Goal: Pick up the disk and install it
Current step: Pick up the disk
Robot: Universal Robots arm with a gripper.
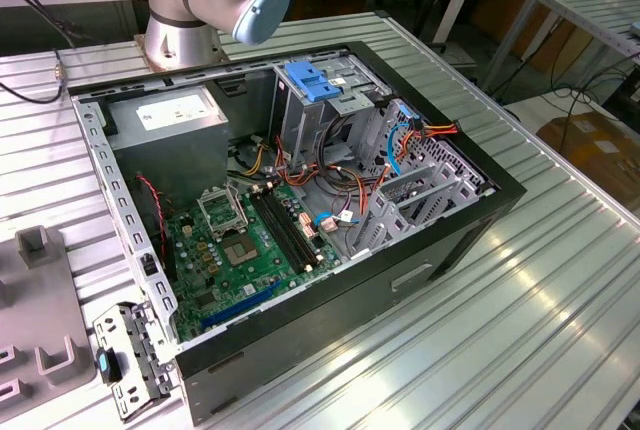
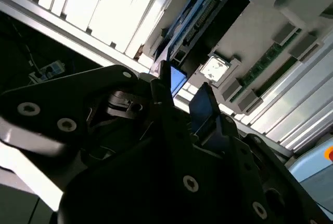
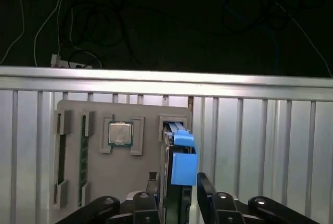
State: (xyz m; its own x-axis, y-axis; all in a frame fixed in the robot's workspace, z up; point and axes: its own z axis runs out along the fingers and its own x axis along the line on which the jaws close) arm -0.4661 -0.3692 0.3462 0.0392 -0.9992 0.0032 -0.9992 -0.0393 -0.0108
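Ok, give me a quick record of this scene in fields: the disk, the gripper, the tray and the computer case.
disk: on edge in a slot of the grey tray, not installed
gripper: astride the disk; whether it grips cannot be told
tray also holds: processor chip, memory stick
computer case: open, on the ribbed metal table

The disk [image 3: 182, 164] stands on edge in a slot of the tray [image 3: 119, 182], just beside a processor chip [image 3: 120, 133]. The tray lies on the bench [image 1: 520, 300], to the exterior view's left of the computer case [image 1: 330, 335]; the arm base [image 1: 180, 35] stands behind the case.
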